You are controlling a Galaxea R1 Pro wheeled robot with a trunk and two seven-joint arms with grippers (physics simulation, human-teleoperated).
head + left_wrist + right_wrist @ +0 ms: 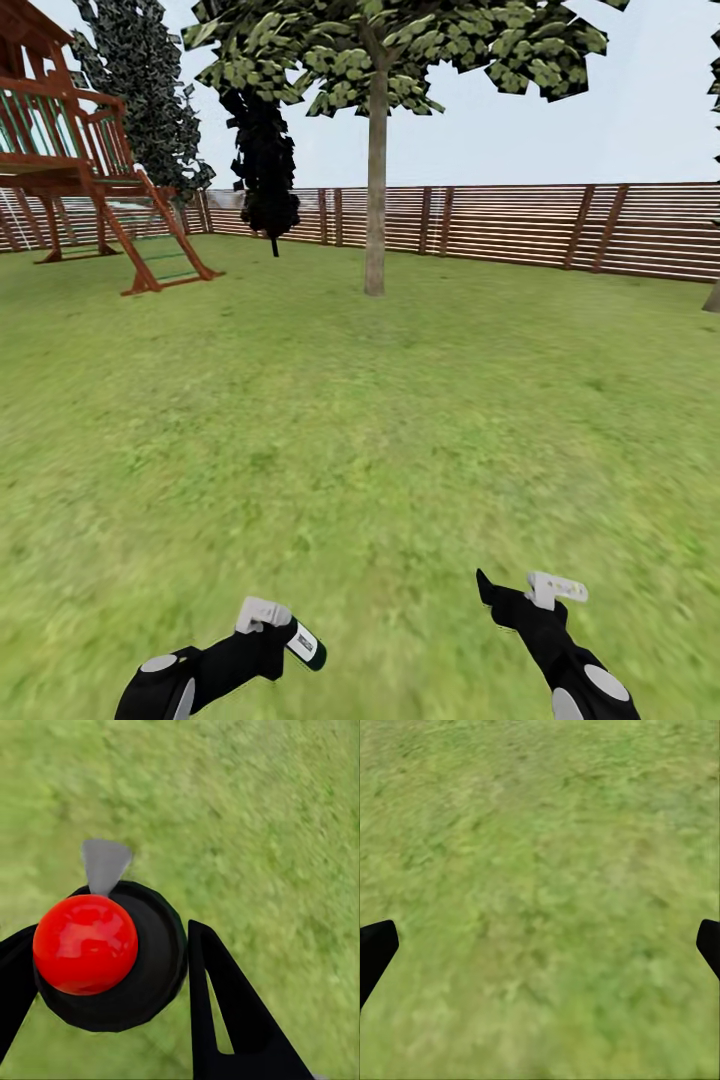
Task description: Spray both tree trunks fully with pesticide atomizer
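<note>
My left gripper is low at the near left, shut on the pesticide atomizer, a small dark bottle with a pale stripe. The left wrist view looks down on the atomizer, showing a red cap on a dark round body, with black fingers on either side. My right gripper hangs open over the grass at the near right, and its fingertips stand wide apart. One tree rises far ahead in the middle, its straight grey-brown trunk bare. The pesticide atomizer is in view.
Green lawn stretches between me and the trunk. A slatted wooden fence closes the back. A wooden playhouse stands at the far left, with a dark bush beside it. Another trunk base shows at the right edge.
</note>
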